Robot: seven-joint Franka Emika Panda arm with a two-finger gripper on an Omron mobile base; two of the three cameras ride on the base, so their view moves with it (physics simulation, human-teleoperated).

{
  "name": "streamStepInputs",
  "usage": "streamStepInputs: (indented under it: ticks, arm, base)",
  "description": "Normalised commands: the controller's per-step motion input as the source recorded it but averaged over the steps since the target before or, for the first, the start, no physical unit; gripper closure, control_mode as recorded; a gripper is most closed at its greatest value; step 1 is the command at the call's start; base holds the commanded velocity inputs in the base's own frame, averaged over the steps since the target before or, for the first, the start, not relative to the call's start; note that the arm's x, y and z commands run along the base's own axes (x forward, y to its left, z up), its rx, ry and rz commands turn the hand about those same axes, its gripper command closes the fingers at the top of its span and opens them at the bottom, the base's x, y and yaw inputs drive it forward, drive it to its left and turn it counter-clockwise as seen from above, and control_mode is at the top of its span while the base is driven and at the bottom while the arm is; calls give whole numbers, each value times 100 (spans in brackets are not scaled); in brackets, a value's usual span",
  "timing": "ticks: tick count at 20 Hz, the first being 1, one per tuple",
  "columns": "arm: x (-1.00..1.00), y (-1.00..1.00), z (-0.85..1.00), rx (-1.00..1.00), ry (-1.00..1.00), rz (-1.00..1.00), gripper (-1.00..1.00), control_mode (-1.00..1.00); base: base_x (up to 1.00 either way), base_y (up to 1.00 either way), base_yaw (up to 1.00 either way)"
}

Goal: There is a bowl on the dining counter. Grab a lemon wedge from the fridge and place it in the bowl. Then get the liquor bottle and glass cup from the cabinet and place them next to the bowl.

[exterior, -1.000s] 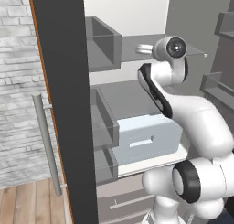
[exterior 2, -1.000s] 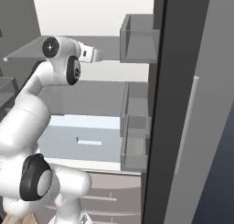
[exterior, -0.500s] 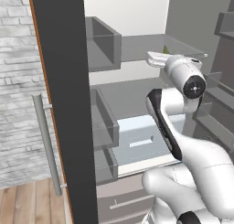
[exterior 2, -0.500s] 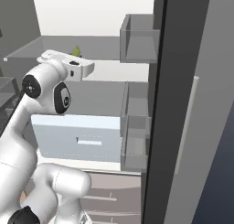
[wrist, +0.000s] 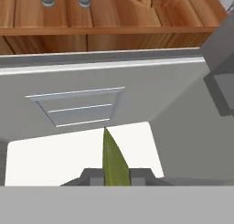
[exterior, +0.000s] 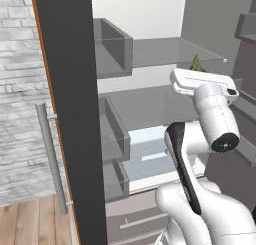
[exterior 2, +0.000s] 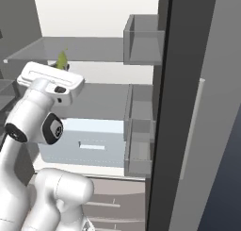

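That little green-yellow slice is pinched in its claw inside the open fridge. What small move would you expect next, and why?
Probably a slow pull straight back out of the fridge. The gripper is shut on the lemon wedge, which pokes up above the hand, so the grab looks done. Door bins stand close on either side, so backing out before turning seems safest.

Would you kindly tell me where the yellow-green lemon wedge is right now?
The yellow-green lemon wedge is pinched in the robot's hand, inside the open grey fridge; in both base views its tip pokes up behind the hand, in front of the upper shelf.
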Motion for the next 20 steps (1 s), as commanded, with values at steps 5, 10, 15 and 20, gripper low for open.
streamStepInputs:
  ticks: [5,10,15,20]
  arm:
    - [-100,0,1,0,-1,0,100,-100]
    - [-89,0,10,0,2,0,100,-100]
    - [-75,6,1,0,17,-6,100,-100]
    - [-70,15,-2,0,27,-8,100,-100]
  base:
    - [0,0,0]
    - [0,0,0]
    - [0,0,0]
    - [0,0,0]
